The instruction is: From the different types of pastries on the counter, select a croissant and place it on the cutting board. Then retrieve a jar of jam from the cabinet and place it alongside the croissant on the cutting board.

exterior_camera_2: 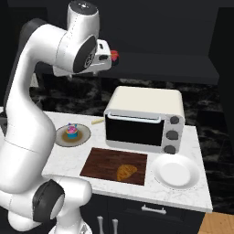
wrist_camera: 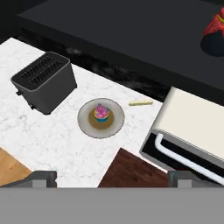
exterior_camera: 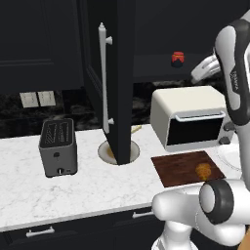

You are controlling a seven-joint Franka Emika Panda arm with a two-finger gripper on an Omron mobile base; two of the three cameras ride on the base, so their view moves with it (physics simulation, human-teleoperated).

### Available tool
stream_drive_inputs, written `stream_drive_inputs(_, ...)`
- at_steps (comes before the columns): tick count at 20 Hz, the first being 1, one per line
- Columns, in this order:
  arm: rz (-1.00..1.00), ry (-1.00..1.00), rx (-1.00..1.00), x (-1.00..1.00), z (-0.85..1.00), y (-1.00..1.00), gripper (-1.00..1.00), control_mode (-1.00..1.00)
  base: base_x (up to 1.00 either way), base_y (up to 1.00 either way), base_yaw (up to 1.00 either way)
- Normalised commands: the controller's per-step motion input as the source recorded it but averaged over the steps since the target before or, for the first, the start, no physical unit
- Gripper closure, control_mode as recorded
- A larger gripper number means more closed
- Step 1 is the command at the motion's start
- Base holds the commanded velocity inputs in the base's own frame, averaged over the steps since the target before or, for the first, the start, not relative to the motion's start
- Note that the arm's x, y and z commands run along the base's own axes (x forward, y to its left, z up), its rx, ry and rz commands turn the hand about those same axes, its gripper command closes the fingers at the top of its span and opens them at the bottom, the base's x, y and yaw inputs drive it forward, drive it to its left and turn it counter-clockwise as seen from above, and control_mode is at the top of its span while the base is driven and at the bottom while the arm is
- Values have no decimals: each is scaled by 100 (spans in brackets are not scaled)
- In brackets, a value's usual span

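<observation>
Nearest the base, the cutting board [exterior_camera_2: 109,164] carries the croissant [exterior_camera_2: 126,172] at its near right, a white plate [exterior_camera_2: 176,172] beside it. Up in front of the open cabinet [exterior_camera: 117,73], the gripper [wrist_camera: 112,178], fingers spread and empty, hangs just left of the jar of jam [exterior_camera: 177,59] on the shelf.

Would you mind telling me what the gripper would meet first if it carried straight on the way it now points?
Probably the counter near the grey plate holding a cupcake, though depth is hard to judge.
</observation>
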Motion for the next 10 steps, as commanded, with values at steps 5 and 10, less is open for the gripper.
stream_drive_inputs(5,5,-20,0,0,12,0,-100,-100,0,0,0)
stream_drive_inputs(10,0,-1,0,0,4,0,-100,-100,0,0,0)
